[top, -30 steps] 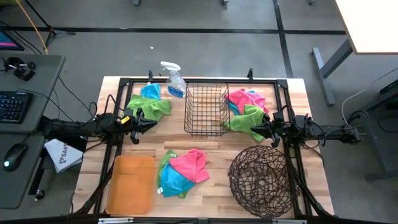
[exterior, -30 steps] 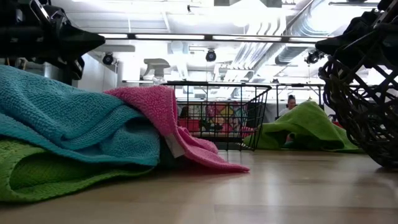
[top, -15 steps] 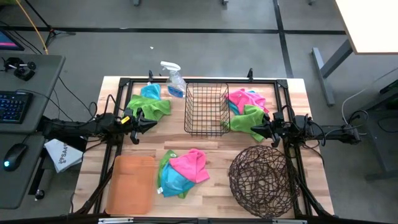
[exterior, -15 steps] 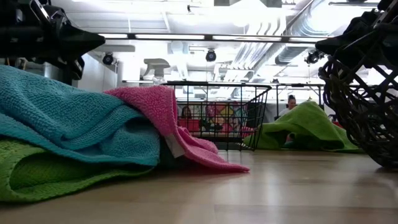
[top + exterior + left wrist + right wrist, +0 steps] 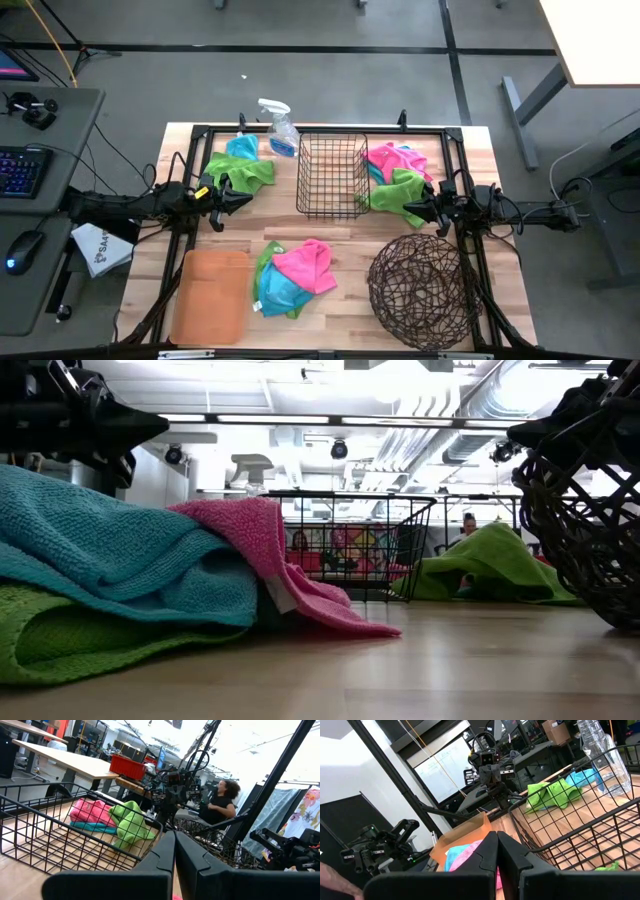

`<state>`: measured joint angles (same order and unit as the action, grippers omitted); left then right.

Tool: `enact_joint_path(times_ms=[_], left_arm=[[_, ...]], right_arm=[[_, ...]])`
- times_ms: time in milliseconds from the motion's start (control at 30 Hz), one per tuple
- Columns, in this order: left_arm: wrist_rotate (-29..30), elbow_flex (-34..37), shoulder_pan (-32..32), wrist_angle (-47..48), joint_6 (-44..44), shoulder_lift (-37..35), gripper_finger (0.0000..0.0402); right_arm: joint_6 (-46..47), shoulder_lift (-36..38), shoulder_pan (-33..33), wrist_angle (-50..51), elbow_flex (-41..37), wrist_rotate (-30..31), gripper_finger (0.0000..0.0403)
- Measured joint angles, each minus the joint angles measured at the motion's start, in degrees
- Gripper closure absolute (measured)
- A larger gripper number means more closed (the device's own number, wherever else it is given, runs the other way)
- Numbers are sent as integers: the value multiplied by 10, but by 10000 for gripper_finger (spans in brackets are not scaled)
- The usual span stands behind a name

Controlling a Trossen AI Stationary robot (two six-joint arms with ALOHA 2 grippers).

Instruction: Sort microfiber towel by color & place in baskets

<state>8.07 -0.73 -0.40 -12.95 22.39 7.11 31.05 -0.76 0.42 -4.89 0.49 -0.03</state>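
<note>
Towels lie in three heaps: green and teal [image 5: 240, 165] at the far left, pink, teal and green [image 5: 397, 180] right of the black wire basket [image 5: 332, 175], and pink, teal and green [image 5: 292, 277] at the near middle, close in the low view [image 5: 130, 575]. The orange tray [image 5: 211, 297] sits near left, the round twig basket [image 5: 423, 290] near right. My left gripper [image 5: 240, 197] hovers shut beside the far-left heap; its fingers [image 5: 175, 851] meet. My right gripper [image 5: 412, 207] hovers shut by the right heap, shown shut in its wrist view [image 5: 497, 847].
A clear spray bottle [image 5: 278, 128] stands at the far edge left of the wire basket. A black frame [image 5: 320, 130] rims the table. A person [image 5: 217, 805] sits beyond the table. Bare wood lies between the wire basket and the near heap.
</note>
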Motion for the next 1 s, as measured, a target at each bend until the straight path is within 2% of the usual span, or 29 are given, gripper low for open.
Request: enact_joint_path(times_ms=[533, 667, 767, 1000], left_arm=[[0, 0, 0, 0, 0, 0, 402], [0, 0, 0, 0, 0, 0, 402], [0, 0, 0, 0, 0, 0, 402], [0, 0, 0, 0, 0, 0, 402]], right_arm=[[0, 0, 0, 0, 0, 0, 402], [-58, 0, 0, -7, 0, 30, 402], [7, 0, 0, -66, 0, 111, 402], [127, 0, 0, -214, 0, 481, 402]])
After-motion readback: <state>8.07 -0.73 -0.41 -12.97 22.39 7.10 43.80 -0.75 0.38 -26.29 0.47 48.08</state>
